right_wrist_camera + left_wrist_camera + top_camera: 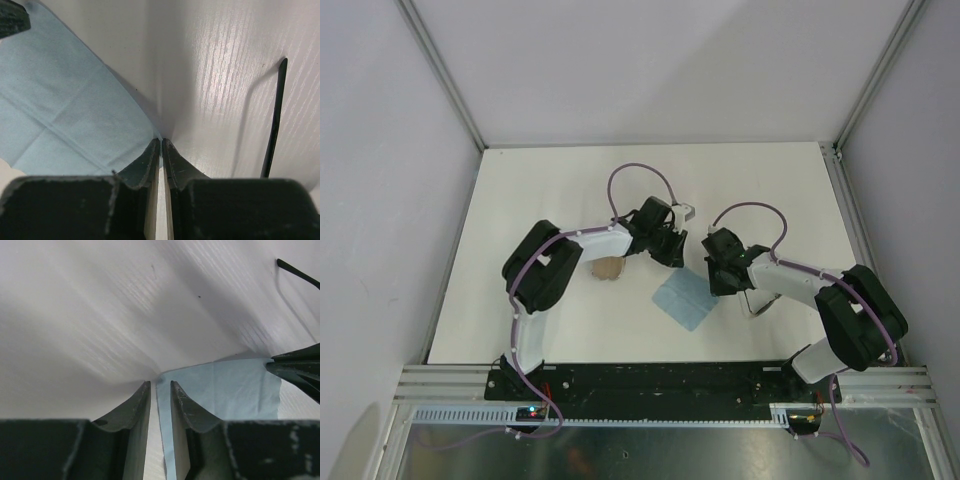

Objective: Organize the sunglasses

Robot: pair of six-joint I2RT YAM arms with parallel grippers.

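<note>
One temple arm of the sunglasses (274,131) is seen on the white table (550,190), just right of the right gripper (161,142), whose fingers are pinched on a corner of the blue cloth (684,301). At the cloth's neighbouring corner, the left gripper (160,386) is narrowly parted around its edge. The case (608,269) lies under the left arm.

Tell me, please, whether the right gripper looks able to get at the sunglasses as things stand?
Probably yes. The right gripper sits at the blue cloth's corner, and the sunglasses lie on bare table just beside that arm with nothing over them. It would have to leave the cloth first.
</note>
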